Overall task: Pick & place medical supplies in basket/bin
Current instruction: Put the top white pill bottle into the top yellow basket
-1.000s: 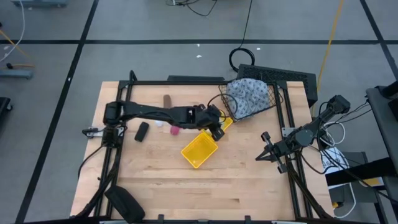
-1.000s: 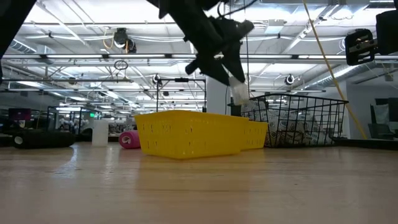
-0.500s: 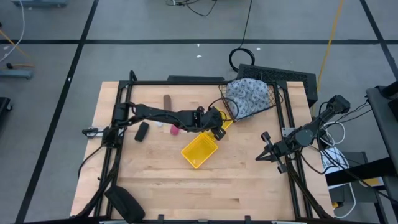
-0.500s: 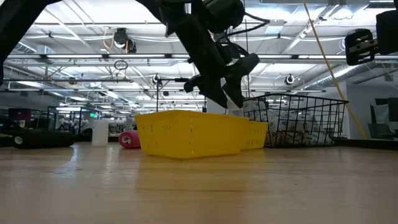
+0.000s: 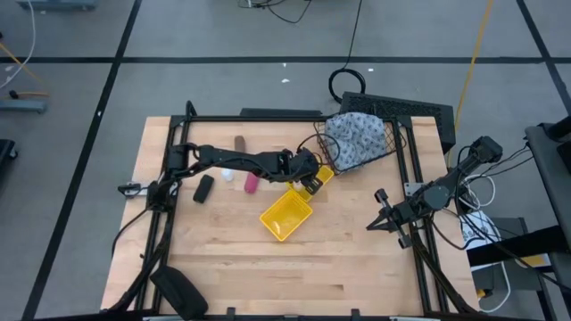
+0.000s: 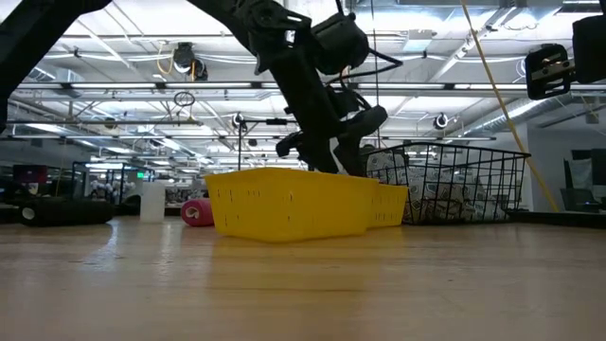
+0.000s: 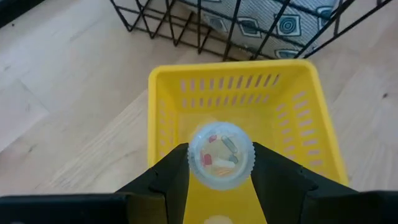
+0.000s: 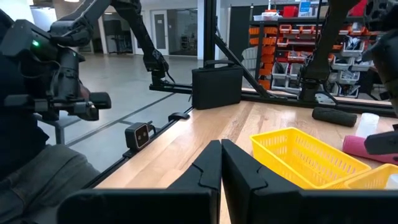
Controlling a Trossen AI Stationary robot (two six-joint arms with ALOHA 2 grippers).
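My left gripper [image 5: 309,181] hangs over the far compartment [image 5: 325,176] of the yellow bin [image 5: 285,216], shut on a tiny white bottle [image 7: 221,152]. In the low view its fingers [image 6: 333,157] dip behind the bin's rim [image 6: 284,176]. The black wire basket [image 5: 393,143] holds the grey-blue patterned cloth bundle [image 5: 357,138]. On the table to the bin's left lie a pink cylinder [image 5: 251,184] and another white bottle [image 5: 228,175], with a brown cylinder [image 5: 240,144] farther back. My right gripper [image 5: 384,217] waits shut near the table's right edge. My left gripper pinches the tiny white bottle's side [image 7: 194,155] between its two fingers [image 7: 171,177], coming from above and pointing down. The bottle is lifted clear, its round end facing the wrist camera, directly over the yellow compartment's floor [image 7: 292,155].
A flat black box [image 5: 397,109] sits behind the basket. A small black object [image 5: 203,188] lies left of the pink cylinder, and a dark pouch [image 5: 178,290] sits at the near left corner. Bare wood lies on the near side of the bin.
My left gripper has come down with the bottle still in its fingers, from above the bin's rim to behind it in the low view, and has shifted slightly toward the basket. The right arm has kept still.
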